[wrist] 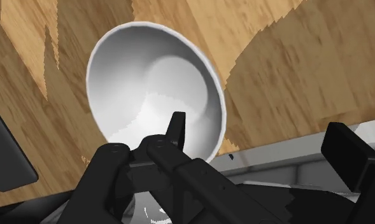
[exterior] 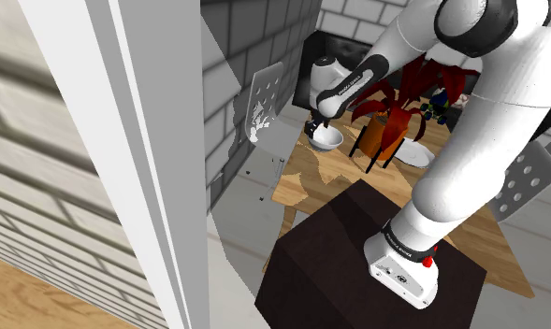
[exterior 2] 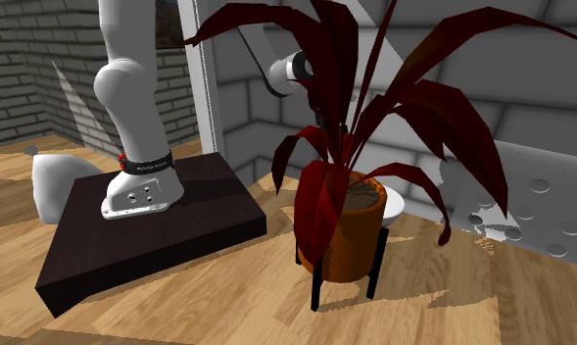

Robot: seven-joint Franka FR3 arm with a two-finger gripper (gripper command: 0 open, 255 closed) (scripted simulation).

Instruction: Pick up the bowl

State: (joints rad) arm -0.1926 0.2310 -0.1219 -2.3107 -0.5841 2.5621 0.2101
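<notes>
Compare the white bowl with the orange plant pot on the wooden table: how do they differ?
The plain white round bowl is low and wide; the orange cylindrical pot is taller and narrower. The bowl is empty, while the pot holds soil and a plant with dark red leaves. The bowl sits directly on the wooden table; the pot stands in a black legged stand. Both are round, upright and open-topped.

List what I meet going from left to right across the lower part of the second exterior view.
White rounded object → stand → plant pot → perforated grey panel.
</notes>
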